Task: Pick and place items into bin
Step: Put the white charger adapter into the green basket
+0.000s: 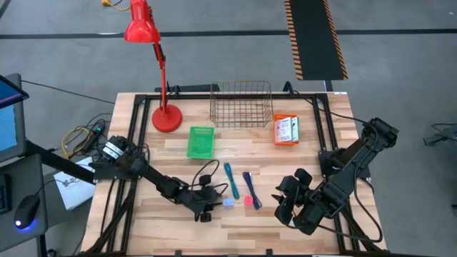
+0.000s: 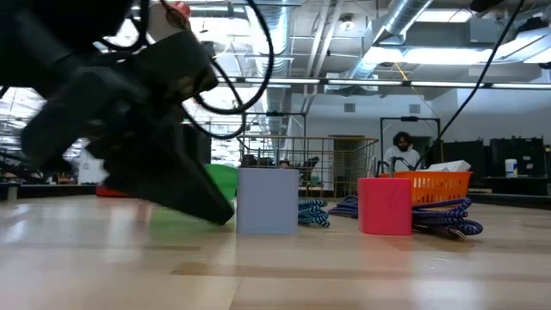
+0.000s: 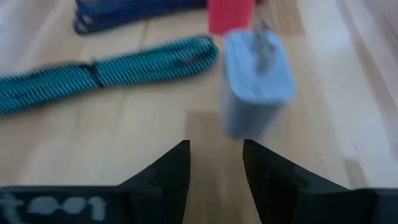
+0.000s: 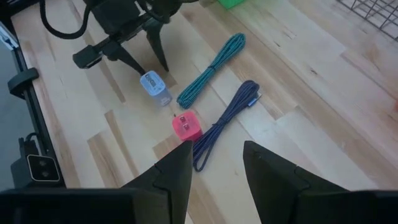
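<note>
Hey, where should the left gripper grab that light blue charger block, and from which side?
Grip the light blue charger across its flat side faces, coming in low from the left gripper's present side. It stands on end with its prongs pointing up, so those sides are free. The teal cable and pink charger lie beyond it, apart, so the open fingers should clear them.
</note>
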### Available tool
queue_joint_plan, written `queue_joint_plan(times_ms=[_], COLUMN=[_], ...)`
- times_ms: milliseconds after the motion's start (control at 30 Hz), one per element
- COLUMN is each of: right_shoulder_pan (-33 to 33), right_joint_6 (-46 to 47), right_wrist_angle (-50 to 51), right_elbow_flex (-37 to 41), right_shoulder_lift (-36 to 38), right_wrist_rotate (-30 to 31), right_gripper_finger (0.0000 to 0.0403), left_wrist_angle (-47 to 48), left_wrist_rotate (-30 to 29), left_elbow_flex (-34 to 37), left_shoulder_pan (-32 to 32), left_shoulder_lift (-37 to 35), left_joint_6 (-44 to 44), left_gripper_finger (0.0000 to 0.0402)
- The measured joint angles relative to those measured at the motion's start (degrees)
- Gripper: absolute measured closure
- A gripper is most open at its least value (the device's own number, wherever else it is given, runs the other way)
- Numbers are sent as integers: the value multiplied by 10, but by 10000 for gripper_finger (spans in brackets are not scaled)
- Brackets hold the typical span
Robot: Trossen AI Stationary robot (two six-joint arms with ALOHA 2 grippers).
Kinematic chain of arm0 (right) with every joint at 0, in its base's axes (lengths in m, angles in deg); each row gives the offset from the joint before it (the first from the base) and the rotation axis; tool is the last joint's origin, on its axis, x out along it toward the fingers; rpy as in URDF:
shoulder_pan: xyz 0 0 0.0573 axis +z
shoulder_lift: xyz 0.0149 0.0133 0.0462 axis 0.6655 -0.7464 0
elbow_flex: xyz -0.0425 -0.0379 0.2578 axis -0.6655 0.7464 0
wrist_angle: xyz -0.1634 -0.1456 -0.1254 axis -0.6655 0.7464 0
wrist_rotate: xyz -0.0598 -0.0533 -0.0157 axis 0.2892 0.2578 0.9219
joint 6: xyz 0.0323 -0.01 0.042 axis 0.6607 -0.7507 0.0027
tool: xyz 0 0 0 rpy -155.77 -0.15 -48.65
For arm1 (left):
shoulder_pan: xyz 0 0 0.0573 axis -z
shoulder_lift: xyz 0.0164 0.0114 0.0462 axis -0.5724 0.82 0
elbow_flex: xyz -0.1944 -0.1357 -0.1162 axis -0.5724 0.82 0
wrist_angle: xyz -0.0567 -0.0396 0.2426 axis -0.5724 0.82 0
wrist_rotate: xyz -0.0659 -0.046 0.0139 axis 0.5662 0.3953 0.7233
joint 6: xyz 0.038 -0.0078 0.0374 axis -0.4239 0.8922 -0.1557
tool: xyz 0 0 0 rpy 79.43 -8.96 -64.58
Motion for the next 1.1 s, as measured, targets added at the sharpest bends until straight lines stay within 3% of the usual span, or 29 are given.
queue_joint_plan(times_ms=[533, 1100], right_shoulder_pan=[0, 0], right_joint_6=[0, -5], right_wrist_angle=[0, 0], right_elbow_flex=[0, 0], right_shoulder_lift=[0, 0], right_wrist_rotate=[0, -1], right_gripper_finger=[268, 268], left_wrist_angle=[11, 8], left_wrist_rotate=[110, 103], left_elbow_flex=[-21, -21], left_shoulder_pan=[-27, -32], left_shoulder_lift=[-1, -2], left_joint_6=[-44, -101], left_gripper_finger=[262, 262])
